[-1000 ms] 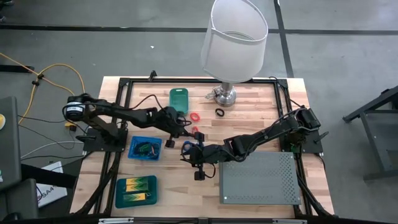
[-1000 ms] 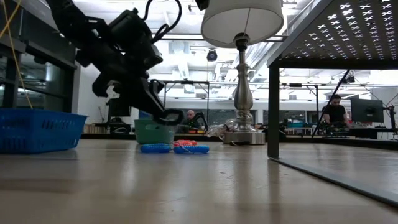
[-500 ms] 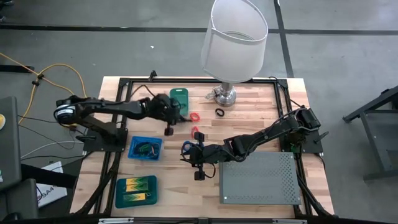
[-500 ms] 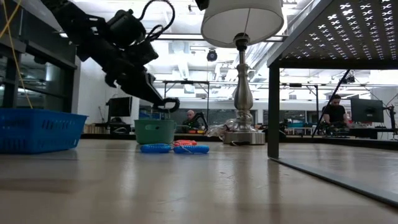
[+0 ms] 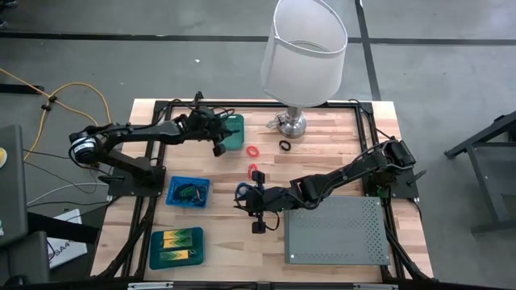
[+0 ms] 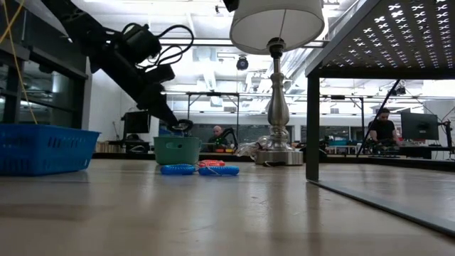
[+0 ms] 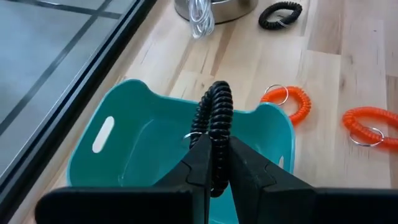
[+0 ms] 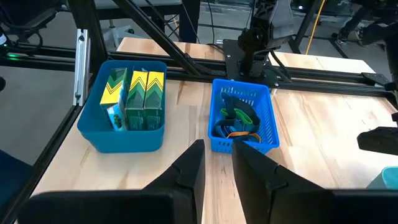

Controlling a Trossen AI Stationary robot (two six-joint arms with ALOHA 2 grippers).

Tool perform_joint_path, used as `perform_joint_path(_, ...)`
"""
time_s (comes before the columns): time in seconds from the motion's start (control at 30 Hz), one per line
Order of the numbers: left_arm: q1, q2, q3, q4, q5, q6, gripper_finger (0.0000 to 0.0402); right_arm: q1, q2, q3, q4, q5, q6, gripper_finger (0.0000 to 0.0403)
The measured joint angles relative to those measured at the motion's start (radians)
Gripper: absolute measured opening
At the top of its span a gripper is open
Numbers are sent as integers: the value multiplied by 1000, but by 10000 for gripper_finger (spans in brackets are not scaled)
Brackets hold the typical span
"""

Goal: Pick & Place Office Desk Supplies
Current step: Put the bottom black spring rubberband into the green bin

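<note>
Left gripper (image 7: pixel 213 163), frame centre: clenched on black coil ring (image 7: pixel 214 121) over teal bin (image 7: pixel 124 162). Right gripper (image 8: pixel 217 163), lower centre: narrowly parted, empty.

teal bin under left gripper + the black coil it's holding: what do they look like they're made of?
Teal bin: looks like moulded plastic, smooth with a slight sheen, rounded rim and a cut-out handle slot. Black coil, pinched in the left gripper above the bin: probably flexible plastic or rubbery cord, glossy, wound in tight spiral turns, with a small metal-looking ring on it.
</note>
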Motion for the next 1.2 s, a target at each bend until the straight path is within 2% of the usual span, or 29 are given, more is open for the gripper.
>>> perform_joint_path(0.27,-10,17,0,-53,-28,-13,36,0,0,0,0,0,0,69)
perform_joint_path(0.47,-11,24,0,-53,-28,-16,48,0,0,0,0,0,0,69)
perform_joint_path(1.03,-11,24,0,-69,-25,-24,53,0,0,0,0,0,0,69)
perform_joint_path(1.2,-11,24,0,-71,-24,-24,88,0,0,0,0,0,0,69)
